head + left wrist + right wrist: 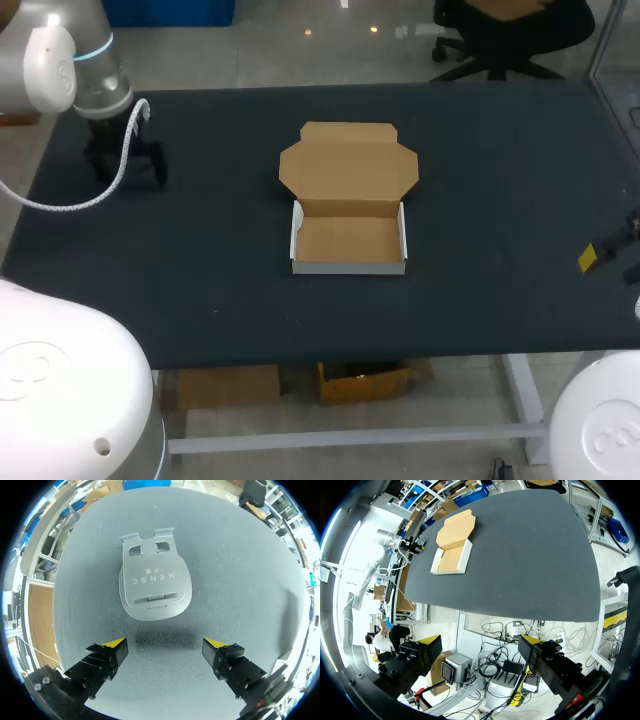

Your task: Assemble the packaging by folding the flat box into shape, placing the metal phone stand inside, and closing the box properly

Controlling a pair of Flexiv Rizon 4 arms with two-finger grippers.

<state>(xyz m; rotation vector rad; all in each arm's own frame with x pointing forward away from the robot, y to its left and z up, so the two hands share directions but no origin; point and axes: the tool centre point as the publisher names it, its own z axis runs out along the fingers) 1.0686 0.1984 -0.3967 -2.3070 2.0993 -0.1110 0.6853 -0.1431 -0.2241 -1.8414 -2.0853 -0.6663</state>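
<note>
The open-lidded box (348, 238) sits mid dark table (500, 200); left gripper (165, 647) spread wide above phone stand (154, 587); right gripper (480, 647) likewise spread.

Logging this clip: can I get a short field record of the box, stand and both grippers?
box: folded into a tray, empty, mid table
lid: open, lying back flat
stand: flat on the table, ahead of the left gripper, untouched
left gripper: open, empty
right gripper: open, empty, far from the box
task state: box folded; stand not yet inside; lid not yet shut
</note>
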